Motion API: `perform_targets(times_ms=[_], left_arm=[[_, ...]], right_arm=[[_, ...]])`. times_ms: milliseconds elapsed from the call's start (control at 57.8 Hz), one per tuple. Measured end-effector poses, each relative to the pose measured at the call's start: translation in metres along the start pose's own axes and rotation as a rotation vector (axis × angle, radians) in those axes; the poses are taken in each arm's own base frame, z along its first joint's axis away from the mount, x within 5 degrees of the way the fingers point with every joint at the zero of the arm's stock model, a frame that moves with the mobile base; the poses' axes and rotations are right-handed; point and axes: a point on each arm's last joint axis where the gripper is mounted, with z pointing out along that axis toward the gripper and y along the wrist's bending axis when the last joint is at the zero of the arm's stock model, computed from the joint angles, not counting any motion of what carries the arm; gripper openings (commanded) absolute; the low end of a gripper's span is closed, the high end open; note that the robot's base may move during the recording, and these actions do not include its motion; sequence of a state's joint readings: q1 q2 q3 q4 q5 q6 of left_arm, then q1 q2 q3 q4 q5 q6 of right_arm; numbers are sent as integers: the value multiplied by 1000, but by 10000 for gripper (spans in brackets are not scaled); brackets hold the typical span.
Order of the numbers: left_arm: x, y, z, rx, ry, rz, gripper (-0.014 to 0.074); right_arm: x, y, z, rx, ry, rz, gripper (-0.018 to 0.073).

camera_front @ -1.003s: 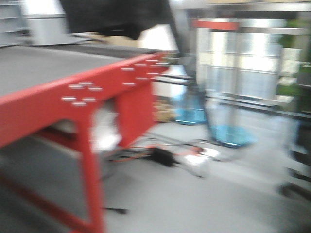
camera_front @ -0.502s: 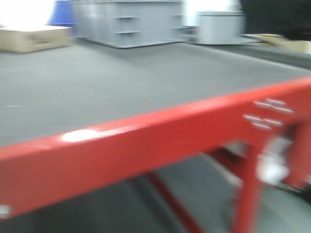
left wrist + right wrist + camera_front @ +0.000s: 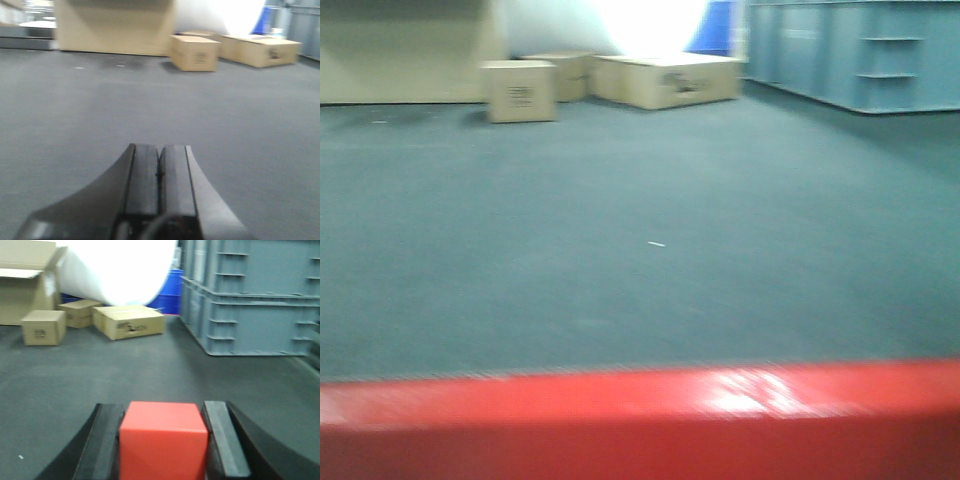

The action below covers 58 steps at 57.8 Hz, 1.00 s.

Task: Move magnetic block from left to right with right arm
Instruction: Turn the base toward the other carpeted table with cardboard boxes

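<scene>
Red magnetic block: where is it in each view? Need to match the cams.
Front: not in view.
Left wrist: not in view.
Right wrist: magnetic block bottom centre, held in the right gripper.
Shared landmark: small cardboard box, also in left wrist and right wrist.

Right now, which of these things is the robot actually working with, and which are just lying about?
Part of the job:
- red magnetic block
- right fingers, closed on the block's two sides

Just lying about:
- cardboard boxes
- grey crates
- blue bin
- left fingers, shut and empty
</scene>
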State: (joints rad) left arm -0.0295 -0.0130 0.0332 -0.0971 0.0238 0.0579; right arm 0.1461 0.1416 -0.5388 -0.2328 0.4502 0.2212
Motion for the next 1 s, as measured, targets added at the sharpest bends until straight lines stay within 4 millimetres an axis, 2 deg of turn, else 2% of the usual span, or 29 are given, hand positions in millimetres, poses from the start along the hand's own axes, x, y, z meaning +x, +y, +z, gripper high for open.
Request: perform_targets(times_ms=[1003], left_arm=[[0,0,0,0,0,0,-126]], right_arm=[[0,0,0,0,0,0,236]])
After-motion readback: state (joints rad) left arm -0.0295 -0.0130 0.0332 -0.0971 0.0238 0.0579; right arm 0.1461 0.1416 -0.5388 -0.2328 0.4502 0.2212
